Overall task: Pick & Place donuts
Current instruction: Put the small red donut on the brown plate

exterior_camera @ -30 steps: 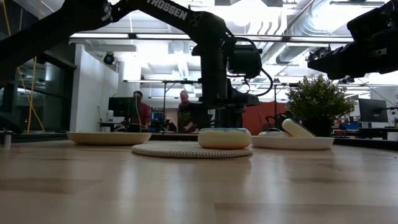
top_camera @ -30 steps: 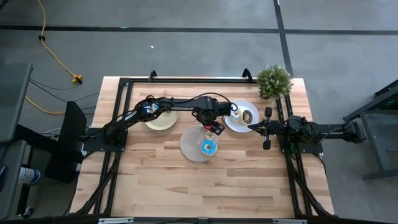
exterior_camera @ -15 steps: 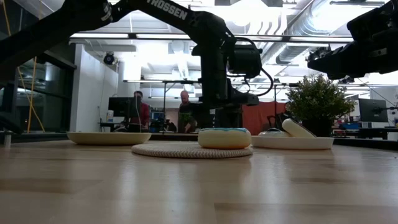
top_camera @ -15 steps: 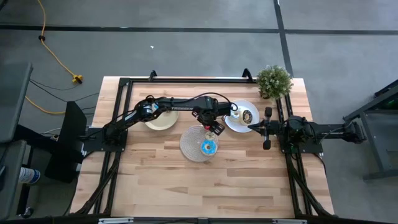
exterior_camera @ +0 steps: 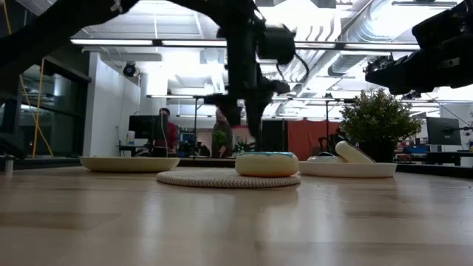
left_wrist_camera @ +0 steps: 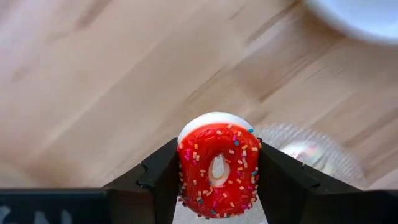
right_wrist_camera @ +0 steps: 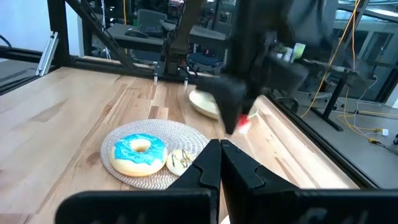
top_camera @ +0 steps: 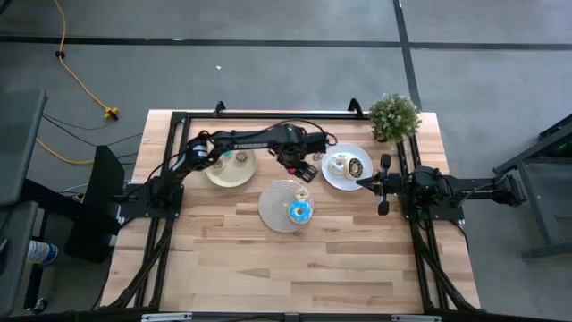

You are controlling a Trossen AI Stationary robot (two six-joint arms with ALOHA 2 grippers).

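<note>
Left end effector (left_wrist_camera: 217, 180) lifted over the surface (top_camera: 340, 259), toward the far edge near the middle, between tan plate (top_camera: 231, 168) and white plate (top_camera: 347, 167). Fingers (left_wrist_camera: 158, 180) closed on red donut (left_wrist_camera: 219, 169) w/ sprinkles, held upright on edge, white underside facing away; pads pressed against both sides. In high view, same end effector (top_camera: 305, 168) just off the far rim of the woven mat (top_camera: 273, 207), above bare wood.

Blue donut (top_camera: 300, 211) flat on woven mat, on the side toward right edge; small pale piece (right_wrist_camera: 180, 160) beside it on the mat, touching or nearly, can't tell which. White plate near far right corner w/ two donuts: white-iced (top_camera: 339, 164) and brown (top_camera: 356, 167). Tan plate toward far left, small items (top_camera: 227, 156) on it, too small to ID. Potted plant (top_camera: 393, 116) at far right corner.

Right end effector (right_wrist_camera: 220, 163) parked near right edge, level w/ white plate, raised off the surface; fingers pressed together, nothing between.

Two people (exterior_camera: 165, 127) in room beyond, seen in low view.
</note>
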